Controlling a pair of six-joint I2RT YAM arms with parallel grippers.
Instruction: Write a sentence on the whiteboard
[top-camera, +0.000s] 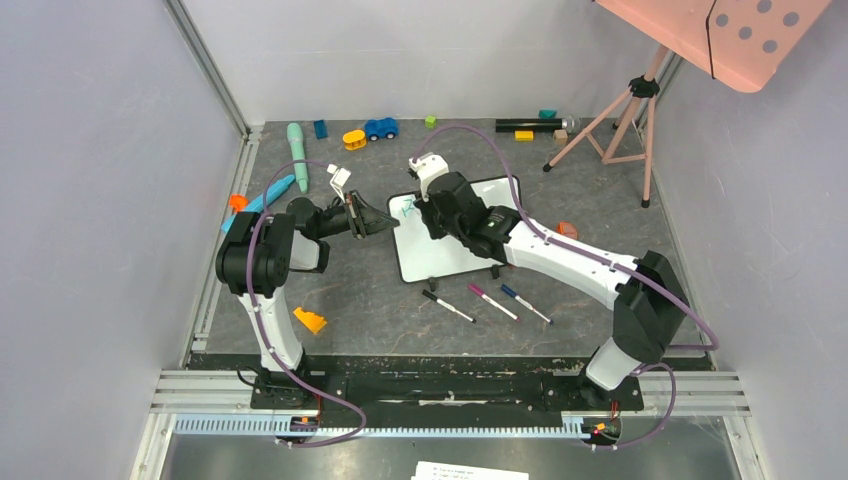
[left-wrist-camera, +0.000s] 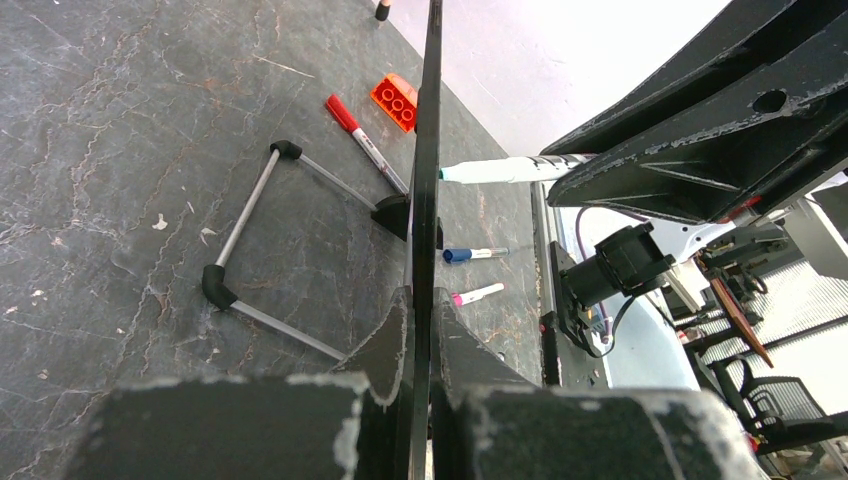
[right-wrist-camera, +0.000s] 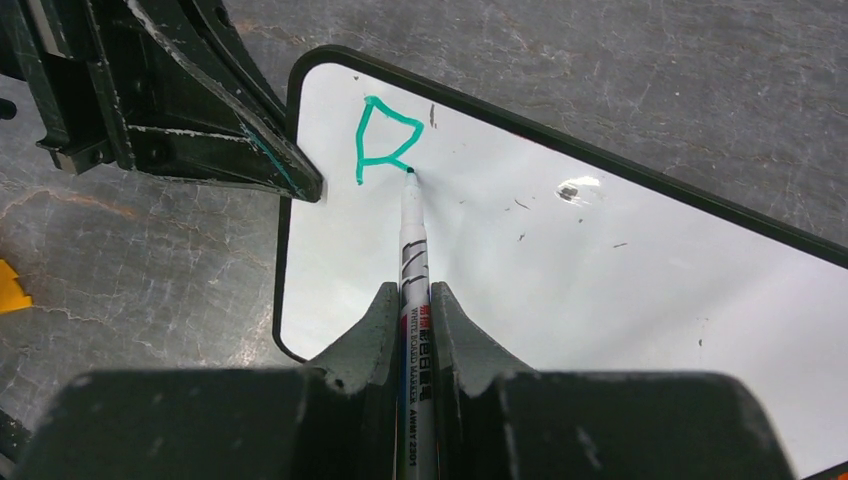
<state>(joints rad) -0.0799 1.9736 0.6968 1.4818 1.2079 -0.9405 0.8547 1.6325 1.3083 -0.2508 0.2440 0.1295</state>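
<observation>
From above, the small black-framed white whiteboard (top-camera: 445, 258) stands raised off the dark surface (top-camera: 380, 300), with the left fingers (top-camera: 378, 220) clenched on its left edge. Three spare markers (top-camera: 493, 301) lie nearer the bases.

The left wrist view shows that frame edge-on between them.

In the right wrist view, the right fingers (right-wrist-camera: 372, 320) grasp one white marker (right-wrist-camera: 413, 260). It points straight ahead, its tip touching the board's single teal-green letter (right-wrist-camera: 385, 140).

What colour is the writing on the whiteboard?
The marks are teal-green, clearest in the right wrist view.
</observation>
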